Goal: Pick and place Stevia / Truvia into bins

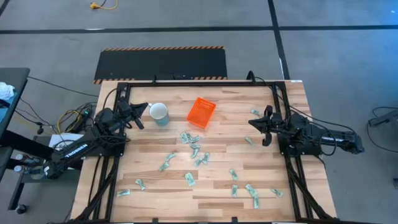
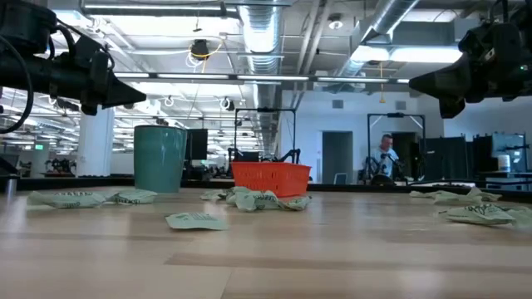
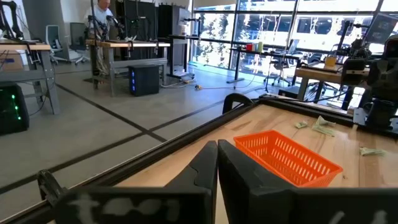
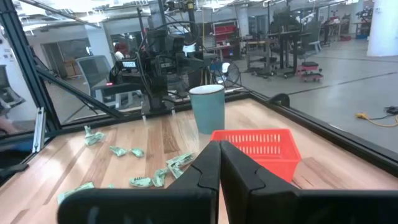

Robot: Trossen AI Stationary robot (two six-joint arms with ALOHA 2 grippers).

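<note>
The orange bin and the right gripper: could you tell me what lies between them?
In the high view, mostly bare wood lies between the orange bin and the shut right gripper; a sachet sits by the gripper's fingertips.

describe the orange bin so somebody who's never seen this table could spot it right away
Look at the far half of the wooden table, between the two arms. Just right of the pale blue-white mug sits the orange bin, turned at an angle. It is the only bright-orange thing there, a low square mesh basket, far bigger than the green-white sachets scattered nearer the front.

An orange bin (image 1: 201,112) sits near the counter's (image 1: 217,193) twelve o'clock edge, mug (image 1: 160,114) at its nine. Sachets (image 1: 194,148) scatter toward six.
</note>
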